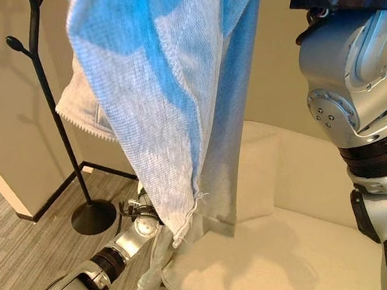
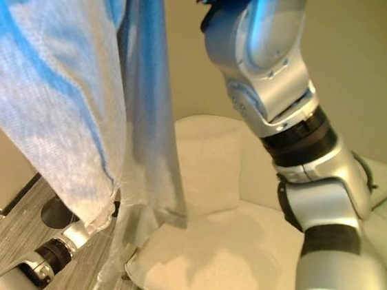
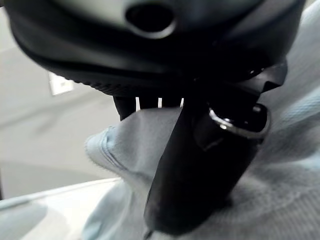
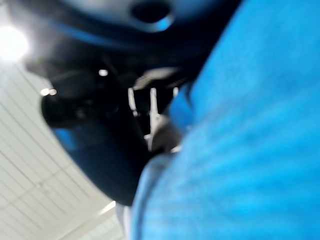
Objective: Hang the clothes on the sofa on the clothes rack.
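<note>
— What does the left eye view give?
— A light blue knitted garment (image 1: 152, 78) hangs from above the frame, raised by the right arm, and drapes down in front of the cream sofa (image 1: 293, 252). Its lower end reaches the left hand's wrist, low in the view; the left hand itself is hidden behind the cloth there. Off to the left of that hand stands the black clothes rack (image 1: 35, 38) on its round base on the grey floor (image 1: 4, 236), with a pale garment (image 1: 87, 106) showing behind the blue one.

— And the right eye view?
— The same blue garment fills the upper left, its hem falling beside the sofa's front edge, and a back cushion (image 2: 212, 168) stands behind it.

— The left wrist view?
— The left hand (image 3: 200, 170) is closing on the garment — the dark thumb lies across a bunched fold, the fingers curling behind it. The cloth lies under and around the hand.

— The right wrist view?
— The right hand (image 4: 100, 140) is a dark mass against the ceiling, and the blue knit presses right beside it. Whether its fingers grip the cloth cannot be told — they are too blurred.
</note>
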